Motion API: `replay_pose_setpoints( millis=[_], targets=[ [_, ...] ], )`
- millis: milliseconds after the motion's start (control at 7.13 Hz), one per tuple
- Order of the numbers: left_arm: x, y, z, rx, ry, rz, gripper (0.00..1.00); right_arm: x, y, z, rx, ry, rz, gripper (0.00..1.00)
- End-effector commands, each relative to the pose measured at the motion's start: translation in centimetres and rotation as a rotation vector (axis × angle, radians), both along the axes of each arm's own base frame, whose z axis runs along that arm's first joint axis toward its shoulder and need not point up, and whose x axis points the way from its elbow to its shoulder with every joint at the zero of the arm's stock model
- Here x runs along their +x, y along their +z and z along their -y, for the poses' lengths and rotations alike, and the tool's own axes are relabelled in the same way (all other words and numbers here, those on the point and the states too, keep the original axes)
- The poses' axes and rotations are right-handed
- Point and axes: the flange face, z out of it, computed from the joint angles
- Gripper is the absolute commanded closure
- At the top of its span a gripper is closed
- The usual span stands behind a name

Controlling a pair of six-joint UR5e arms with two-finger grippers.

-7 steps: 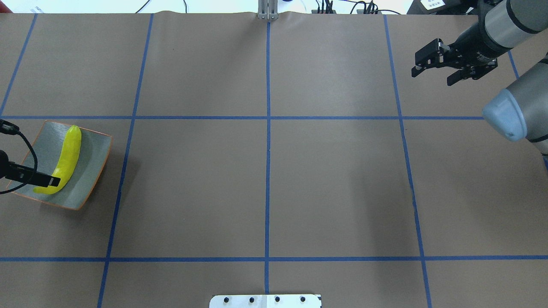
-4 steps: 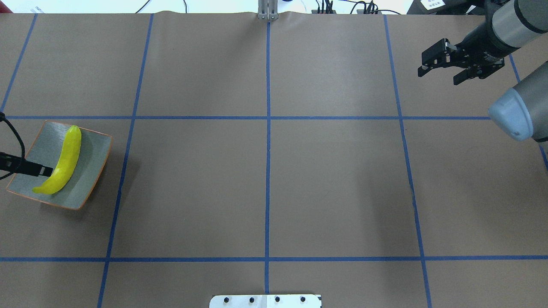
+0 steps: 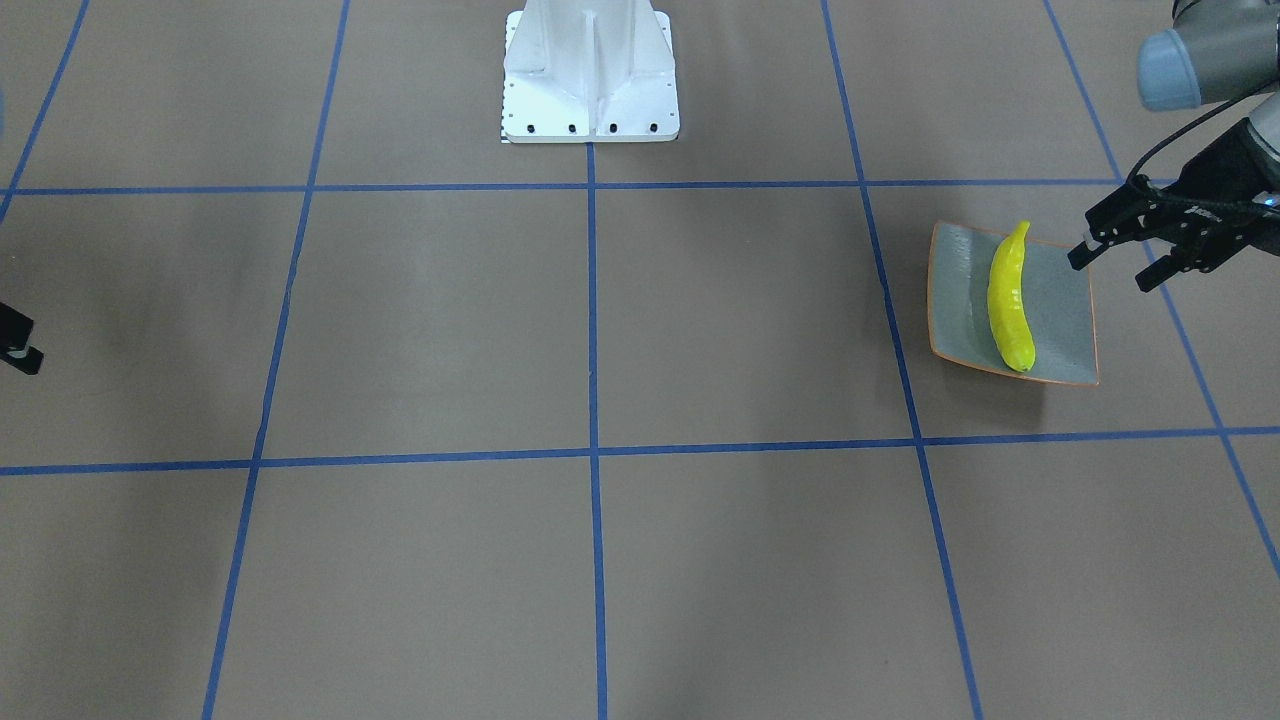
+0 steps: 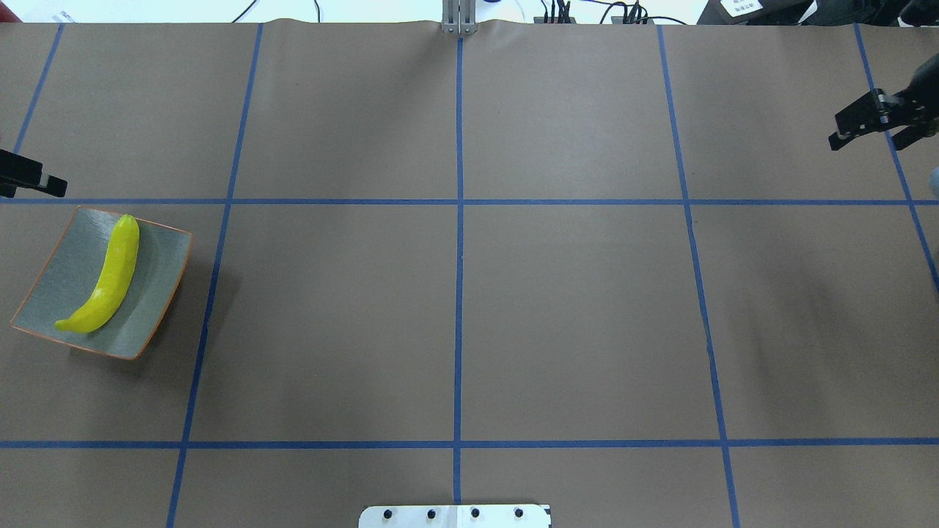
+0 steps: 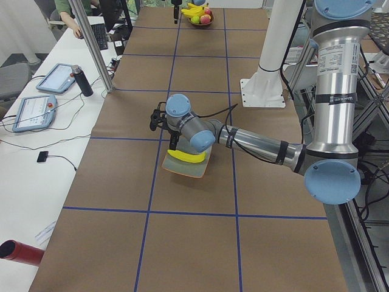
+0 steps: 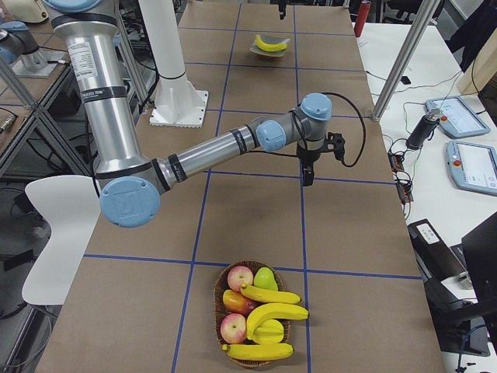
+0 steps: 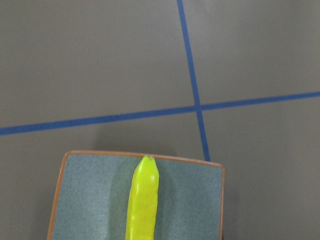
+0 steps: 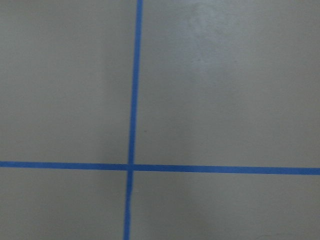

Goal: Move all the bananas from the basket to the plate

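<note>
My left pincer [image 3: 1108, 272] hangs with its fingers apart and empty, near a corner of the square grey-blue plate with thin orange rim [image 4: 158, 293]; one yellow banana [image 4: 110, 282] lies diagonally on this plate; my right pincer [image 4: 866, 141] is apart and empty too, above the brown papered surface [image 4: 455, 315]; more yellow bananas [image 6: 272, 313] lie in the round wicker basket [image 6: 218, 295], well apart from the plate.

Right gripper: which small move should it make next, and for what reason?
Probably the right gripper, open and empty, should travel toward the basket and stop above it. Several bananas lie in there, while only one banana lies on the plate.
</note>
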Motion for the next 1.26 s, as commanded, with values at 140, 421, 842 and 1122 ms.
replay_pose_setpoints(
  millis=[140,421,842,1122],
  targets=[
    [0.8,-1.1,0.8,0.010,0.008,-0.005,0.00,13.6,11.0,-0.7,0.037,-0.056,-0.065,0.00],
    [0.9,-1.1,0.8,0.007,0.009,-0.005,0.00,20.1,18.2,-1.8,-0.087,0.041,-0.096,0.00],
    [1.3,-1.2,1.0,0.005,0.012,-0.007,0.00,24.3,30.6,-4.4,-0.023,0.122,-0.184,0.00],
    [1.8,-0.8,1.0,-0.003,0.022,-0.003,0.00,24.3,33.2,-7.9,0.002,0.182,-0.217,0.00]
  ],
)
